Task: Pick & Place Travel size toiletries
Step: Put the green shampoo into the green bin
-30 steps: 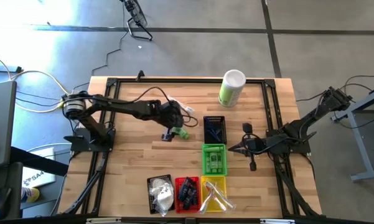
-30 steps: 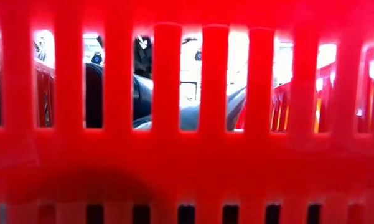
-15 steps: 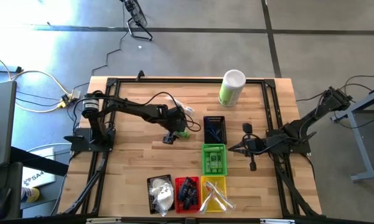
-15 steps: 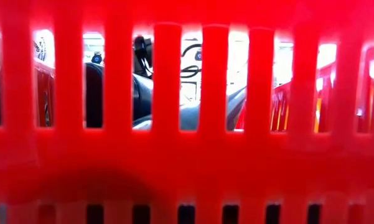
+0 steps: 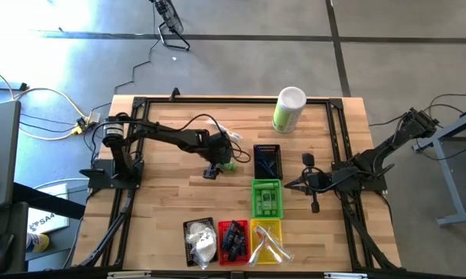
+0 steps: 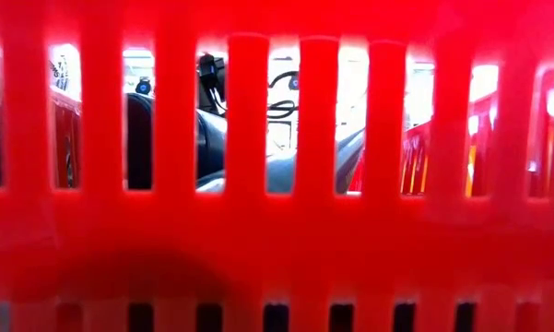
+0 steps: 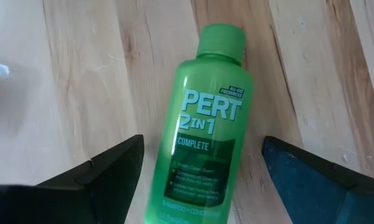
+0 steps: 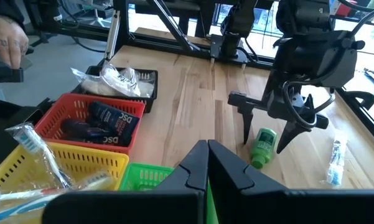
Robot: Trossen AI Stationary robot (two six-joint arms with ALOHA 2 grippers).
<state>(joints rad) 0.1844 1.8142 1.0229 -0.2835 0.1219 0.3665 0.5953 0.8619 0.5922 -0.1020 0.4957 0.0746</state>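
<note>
Mid-bench, left pincer (image 5: 215,165) wide, straddling lying green bottle (image 7: 200,130); lower centred, then close across its body. Right pincer (image 8: 206,163) shut, idle.

We see two matte black jointed arms on black tubular frames. The left arm (image 5: 167,134) carries a silver-ringed shoulder joint and a looping black cable near its wrist; its black two-finger left gripper (image 8: 271,134) has tapered, pointed fingers (image 7: 93,177) with flat inner faces. The right arm (image 5: 372,160) ends in the matching black right gripper (image 8: 208,163), with tapered, pointed fingertips.
</note>
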